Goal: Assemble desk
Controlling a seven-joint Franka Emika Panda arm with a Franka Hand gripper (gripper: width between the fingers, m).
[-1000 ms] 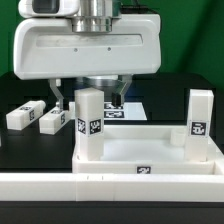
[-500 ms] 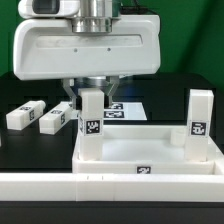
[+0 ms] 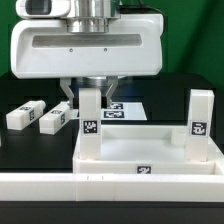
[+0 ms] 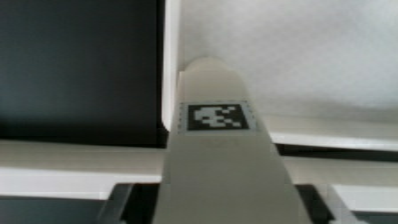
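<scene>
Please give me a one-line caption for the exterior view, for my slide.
Two-finger gripper clamps an upright white plastic block leg at a corner of the white rimmed desk panel.

Def a robotics lab bench imo, not a home or shop. Robot arm point(image 3: 95, 10) over a black table point(image 3: 20, 150) w/ a white rail point(image 3: 40, 190) along the edge. B&w square tags point(image 3: 90, 126) on each desk leg point(image 3: 91, 148), plus a marker board point(image 3: 130, 105).

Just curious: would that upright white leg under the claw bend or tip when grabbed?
The leg looks like a stiff plastic block, so probably no bending. It is tall and narrow, so it might tip, though its foot seems seated in the panel corner.
</scene>
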